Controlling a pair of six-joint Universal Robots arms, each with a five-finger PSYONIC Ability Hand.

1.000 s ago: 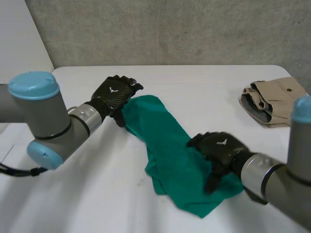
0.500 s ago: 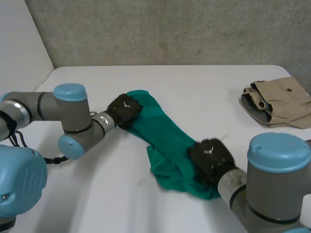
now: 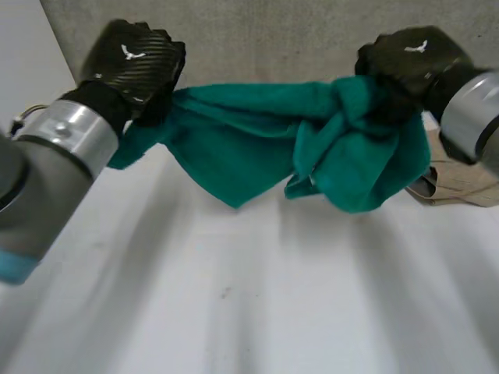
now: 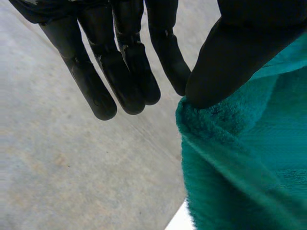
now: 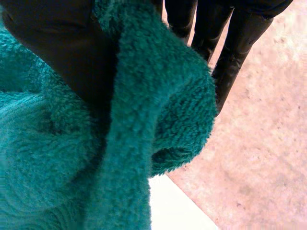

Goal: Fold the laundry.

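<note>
The green towel (image 3: 257,148) has risen off the white table (image 3: 234,296), which stands before a grey concrete wall (image 3: 273,39). It now stretches left to right in the air, the left hand (image 3: 132,66) pinching one end and the right hand (image 3: 405,58) clutching the bunched other end.

The towel (image 3: 234,148) hangs between the left hand (image 3: 132,66) and the right hand (image 3: 405,62), each holding one end, above the table (image 3: 234,296). Below the right hand, behind the towel, a folded garment (image 3: 460,183) lies on the table.
</note>
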